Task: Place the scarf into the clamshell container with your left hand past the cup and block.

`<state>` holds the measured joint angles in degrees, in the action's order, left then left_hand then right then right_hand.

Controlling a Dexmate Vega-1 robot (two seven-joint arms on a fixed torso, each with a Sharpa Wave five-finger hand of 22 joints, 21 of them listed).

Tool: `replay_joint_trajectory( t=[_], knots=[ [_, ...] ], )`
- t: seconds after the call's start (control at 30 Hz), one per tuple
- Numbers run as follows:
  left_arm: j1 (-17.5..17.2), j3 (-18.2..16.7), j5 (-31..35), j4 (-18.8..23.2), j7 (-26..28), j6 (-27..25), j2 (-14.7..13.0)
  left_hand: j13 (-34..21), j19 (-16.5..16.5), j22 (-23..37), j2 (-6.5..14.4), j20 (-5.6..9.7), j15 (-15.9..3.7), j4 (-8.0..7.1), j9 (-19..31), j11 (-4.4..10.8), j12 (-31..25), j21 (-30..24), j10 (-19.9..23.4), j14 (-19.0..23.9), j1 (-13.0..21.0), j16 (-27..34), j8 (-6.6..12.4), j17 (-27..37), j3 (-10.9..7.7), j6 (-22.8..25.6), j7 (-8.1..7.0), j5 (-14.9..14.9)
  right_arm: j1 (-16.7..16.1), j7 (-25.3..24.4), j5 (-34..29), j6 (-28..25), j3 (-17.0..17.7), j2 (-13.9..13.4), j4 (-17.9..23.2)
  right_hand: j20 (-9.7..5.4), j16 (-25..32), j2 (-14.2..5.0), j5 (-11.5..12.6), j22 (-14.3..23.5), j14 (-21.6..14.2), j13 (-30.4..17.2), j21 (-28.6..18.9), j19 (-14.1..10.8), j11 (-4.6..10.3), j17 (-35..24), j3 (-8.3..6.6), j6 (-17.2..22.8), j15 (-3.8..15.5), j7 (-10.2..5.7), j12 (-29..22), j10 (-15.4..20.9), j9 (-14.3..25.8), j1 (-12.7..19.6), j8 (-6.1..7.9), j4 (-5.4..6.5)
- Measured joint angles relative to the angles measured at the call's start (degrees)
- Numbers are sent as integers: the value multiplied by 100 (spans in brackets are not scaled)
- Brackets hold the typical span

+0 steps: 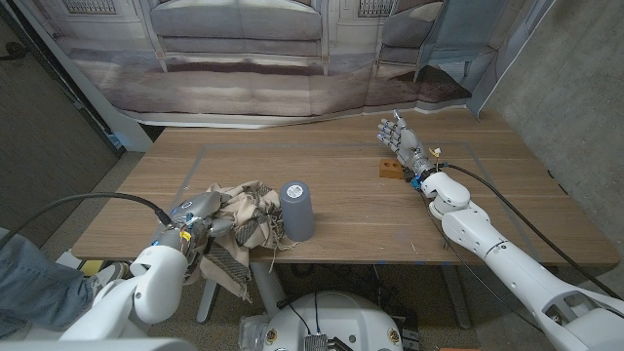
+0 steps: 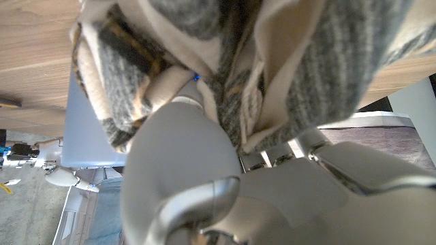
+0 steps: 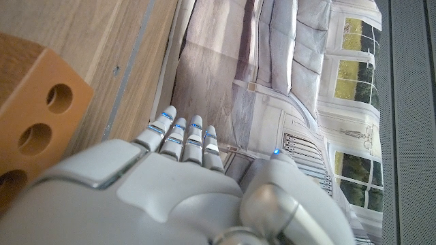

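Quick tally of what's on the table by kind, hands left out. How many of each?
Scarf: 1, under the left hand
Cup: 1, grey, upside down
Wooden block: 1, beside the right hand
Clamshell container: 0 that I can see
Total: 3

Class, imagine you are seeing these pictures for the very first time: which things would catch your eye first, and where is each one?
The crumpled plaid scarf at the table's near left edge stands out first, with the left hand on it and part of it hanging over the edge. Just to its right stands the grey cup. Farther right, the small orange block with holes lies beside the right hand, whose fingers are straight and hold nothing.
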<state>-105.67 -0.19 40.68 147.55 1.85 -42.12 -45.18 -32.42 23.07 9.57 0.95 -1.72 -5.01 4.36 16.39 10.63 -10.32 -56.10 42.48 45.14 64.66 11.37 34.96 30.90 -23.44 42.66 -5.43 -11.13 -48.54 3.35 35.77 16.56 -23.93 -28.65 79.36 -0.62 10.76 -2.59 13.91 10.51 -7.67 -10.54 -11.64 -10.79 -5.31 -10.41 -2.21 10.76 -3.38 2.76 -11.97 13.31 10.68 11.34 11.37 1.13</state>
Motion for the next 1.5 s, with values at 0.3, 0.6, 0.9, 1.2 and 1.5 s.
replay_joint_trajectory(
  t=[0.3, 0.6, 0.9, 1.2, 1.5],
  knots=[
    [-162, -206, -261, 88, 91, 92, -94, 135, -131, 2, -98, -132, 62, -621, -160, -141, 0, 257, -244, -265, -561, 1, -156, -131, -186, -168, -25, 78, -4, 3, 7, 7, 2, -2, 3, 0, 0, 0, 0, 0, 0, 0, 0, 0, 0, 0, 0, 0, 0, 0, 0, 0, 0, 0, 0, 0],
    [-277, -373, -491, 7, 359, 501, -30, 261, -633, 18, -166, -357, 132, -721, -352, -172, 0, 624, -464, -715, -786, -44, -293, -282, -178, -188, -41, 78, 8, 3, 8, -4, -3, -3, 4, 0, 0, 0, 0, 0, 0, 1, 0, 0, 0, 0, 0, 0, 0, 0, 0, 0, 0, 0, 0, 0],
    [-276, -457, -631, -55, 395, 686, -2, 350, -716, 18, -229, -369, 159, -849, -415, -188, 0, 741, -646, -953, -1055, -44, -465, -381, -98, -374, -169, 77, 48, 14, 11, -51, -17, 1, -19, 0, 0, 0, 0, 0, 0, 1, 0, 0, 0, 0, 0, 0, 0, 0, 0, 0, 0, 0, 0, 0],
    [-300, -585, -797, -115, 464, 976, 88, 455, -693, 17, -352, -454, 174, -1087, -467, -295, 0, 873, -890, -1057, -1551, -9, -753, -489, 94, -854, -277, 76, 66, 16, 16, -84, -21, 2, -39, 0, 0, 0, 0, 0, 0, 2, 0, 0, 0, 0, 0, 0, 0, 0, 0, 0, 0, 0, 0, 0],
    [-332, -687, -914, -160, 498, 1220, 188, 561, -640, 17, -605, -507, 186, -1364, -468, -401, 0, 1036, -1076, -1201, -2186, -8, -931, -602, 373, -1047, -285, 49, 74, 23, 16, -89, -21, 1, -45, 0, 0, 0, 0, 0, 0, 2, 0, 0, 0, 0, 0, -1, 0, 0, 0, 0, 0, 0, 0, 0]
  ],
)
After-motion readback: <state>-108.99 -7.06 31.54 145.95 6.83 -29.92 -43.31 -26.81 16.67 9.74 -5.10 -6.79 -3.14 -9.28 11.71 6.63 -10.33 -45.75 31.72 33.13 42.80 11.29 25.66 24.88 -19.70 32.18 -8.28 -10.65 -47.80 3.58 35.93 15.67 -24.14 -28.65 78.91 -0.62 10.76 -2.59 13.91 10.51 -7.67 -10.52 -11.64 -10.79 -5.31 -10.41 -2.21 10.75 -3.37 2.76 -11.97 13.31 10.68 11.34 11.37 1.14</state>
